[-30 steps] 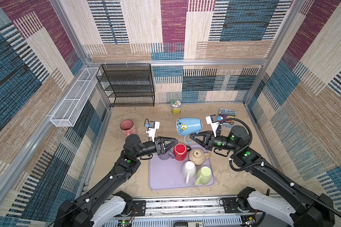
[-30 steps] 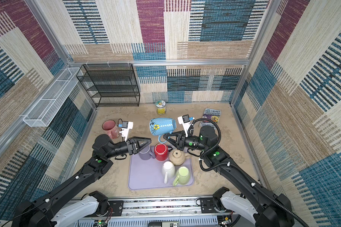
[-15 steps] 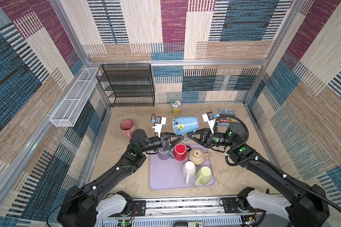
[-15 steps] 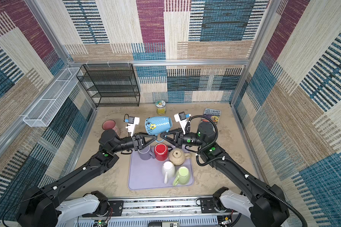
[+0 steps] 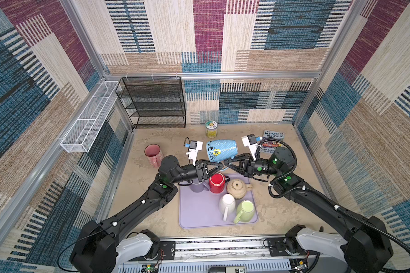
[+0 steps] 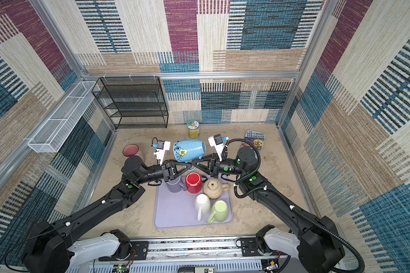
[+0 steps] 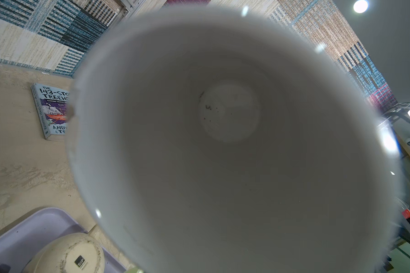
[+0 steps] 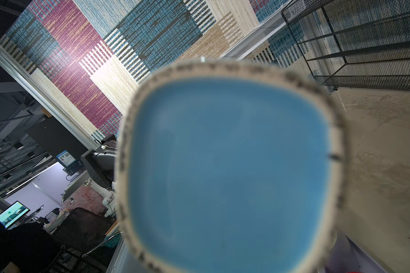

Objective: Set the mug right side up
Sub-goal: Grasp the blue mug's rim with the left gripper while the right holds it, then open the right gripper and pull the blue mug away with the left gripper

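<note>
The mug [image 5: 220, 151] is light blue with a flower and hangs on its side in the air, seen in both top views [image 6: 188, 151]. Its mouth faces left and its base faces right. My right gripper [image 5: 225, 163] is shut on it from the right, at its lower side by the handle. My left gripper [image 5: 220, 166] comes in from the left, and its fingers have narrowed to a point at the same spot. The mug's white inside [image 7: 223, 141] fills the left wrist view. Its blue base [image 8: 227, 170] fills the right wrist view, and both sets of jaws are hidden there.
Below the grippers a lilac tray [image 5: 199, 217] carries a lilac mug [image 5: 198, 186], a red mug [image 5: 217, 182], a beige teapot [image 5: 238, 188], a white mug [image 5: 226, 204] and a green mug [image 5: 245, 210]. A pink mug [image 5: 153, 152], a jar [image 5: 210, 128], a book [image 5: 272, 139] and a black rack [image 5: 154, 104] stand farther back.
My left gripper has moved right to the mug's lower side and its jaws have narrowed from wide apart to nearly together. The right gripper and the mug have barely shifted.
</note>
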Robot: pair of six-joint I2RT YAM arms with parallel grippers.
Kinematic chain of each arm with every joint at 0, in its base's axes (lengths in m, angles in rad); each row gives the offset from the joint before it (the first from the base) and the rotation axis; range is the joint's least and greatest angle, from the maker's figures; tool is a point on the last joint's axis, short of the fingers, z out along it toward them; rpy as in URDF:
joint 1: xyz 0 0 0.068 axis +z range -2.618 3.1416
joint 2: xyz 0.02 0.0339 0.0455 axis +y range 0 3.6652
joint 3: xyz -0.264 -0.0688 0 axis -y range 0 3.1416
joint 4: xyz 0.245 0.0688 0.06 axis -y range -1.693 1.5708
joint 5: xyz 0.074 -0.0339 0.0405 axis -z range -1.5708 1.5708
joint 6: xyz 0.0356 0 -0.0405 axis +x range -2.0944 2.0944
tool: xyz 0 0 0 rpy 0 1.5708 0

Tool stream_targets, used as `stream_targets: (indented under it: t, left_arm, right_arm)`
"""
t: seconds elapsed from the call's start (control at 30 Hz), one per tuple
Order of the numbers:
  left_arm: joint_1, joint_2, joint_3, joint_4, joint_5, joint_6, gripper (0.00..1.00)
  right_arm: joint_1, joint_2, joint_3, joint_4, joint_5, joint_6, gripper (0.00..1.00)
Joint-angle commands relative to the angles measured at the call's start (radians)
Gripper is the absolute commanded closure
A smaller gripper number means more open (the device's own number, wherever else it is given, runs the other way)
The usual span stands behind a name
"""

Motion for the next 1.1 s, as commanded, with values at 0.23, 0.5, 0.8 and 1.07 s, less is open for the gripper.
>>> stream_targets:
  t: [0.23,0.5,0.8,1.07]
  left_arm:
    - [-0.007,-0.005,0.011,0.031,-0.05,0.045,1.0]
    - [-0.007,-0.047,-0.011,-0.006,-0.082,0.091,1.0]
    - [-0.006,-0.156,-0.092,-0.013,-0.198,0.139,1.0]
    - [-0.006,-0.232,-0.119,-0.183,-0.354,0.208,1.0]
  right_arm:
    - [0.009,0.049,-0.002,0.069,-0.105,-0.001,1.0]
    - [0.011,0.06,-0.004,0.056,-0.099,-0.027,0.89]
    - [0.011,0.068,-0.013,0.032,-0.085,-0.069,0.44]
    - [0.011,0.071,-0.014,-0.006,-0.063,-0.103,0.31]
